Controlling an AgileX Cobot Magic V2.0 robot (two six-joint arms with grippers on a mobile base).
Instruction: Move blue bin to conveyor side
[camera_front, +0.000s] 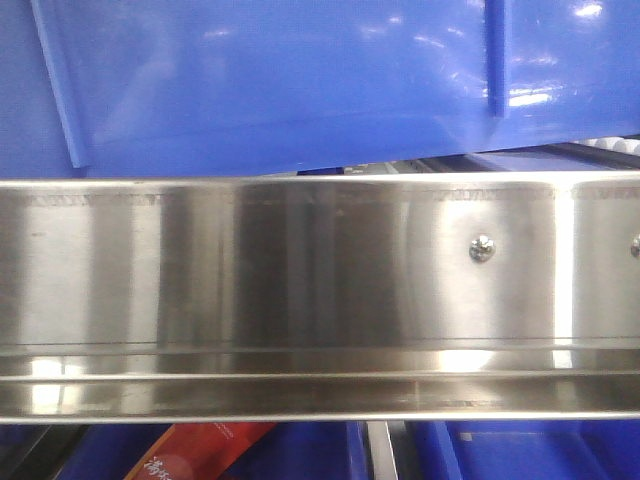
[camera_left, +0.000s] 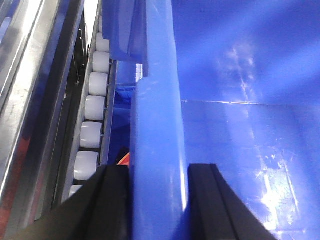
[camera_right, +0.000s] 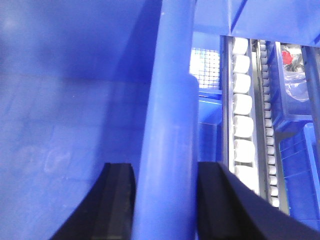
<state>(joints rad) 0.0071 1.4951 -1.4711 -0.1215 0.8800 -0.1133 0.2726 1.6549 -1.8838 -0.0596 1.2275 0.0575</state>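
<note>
my left gripper (camera_left: 159, 200) has its two black fingers (camera_left: 112, 200) either side of the thick rolled rim of the blue bin (camera_left: 157, 145), pressed against it on both faces, so it is pinching the rim. the bin's glossy inner wall and floor fill the right of that view. the right gripper (camera_right: 167, 200) does the same on its side: one finger (camera_right: 119, 200) sits inside the bin and the other outside, with the rim pinched between them and the bin's interior spreading away to the left.

just beside the bin's outer wall in each wrist view runs a line of white rollers (camera_left: 92, 105) from near to far. on the left wrist view a steel rail (camera_left: 25, 100) lies beyond them. on the right wrist view a second, finer roller track lies past the rollers, then other blue crates (camera_right: 295, 100), one of them holding a clear bag and something red.

from the front camera the bin's wall (camera_front: 300, 70) fills the top, its lower edge slanting above a brushed steel rail (camera_front: 300, 290) with a screw (camera_front: 482, 248) in it. under the rail are more blue crates and a red packet (camera_front: 200, 450) with white characters, too blurred for me to read.
</note>
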